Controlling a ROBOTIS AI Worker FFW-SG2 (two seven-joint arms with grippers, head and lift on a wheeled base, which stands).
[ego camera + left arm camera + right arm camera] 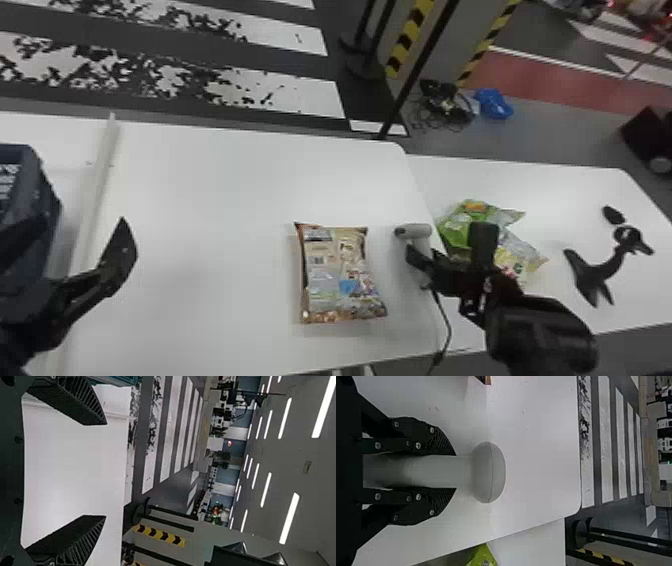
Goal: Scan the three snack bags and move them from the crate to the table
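At the far left, part of the dark blue-grey plastic crate (36,172) is seen. Beside it, the left gripper (105,470) is held with its fingers spread and nothing between them. Next, a tan-and-brown printed plastic snack bag (342,280) is laid flat on the white table (215,200). To its right, the light-grey handheld scanner (488,472) is pinched by its handle in the right gripper (455,471). Farther right, a green snack bag (456,227) and a clear-and-yellow one (522,250) are placed on the adjoining white table (565,190). Scanning the tan bag seems due: the scanner's nose should be aimed squarely at the barcode patch (316,260), its handle gripped firmly, its cable kept slack, and film glare avoided by slight tilting.
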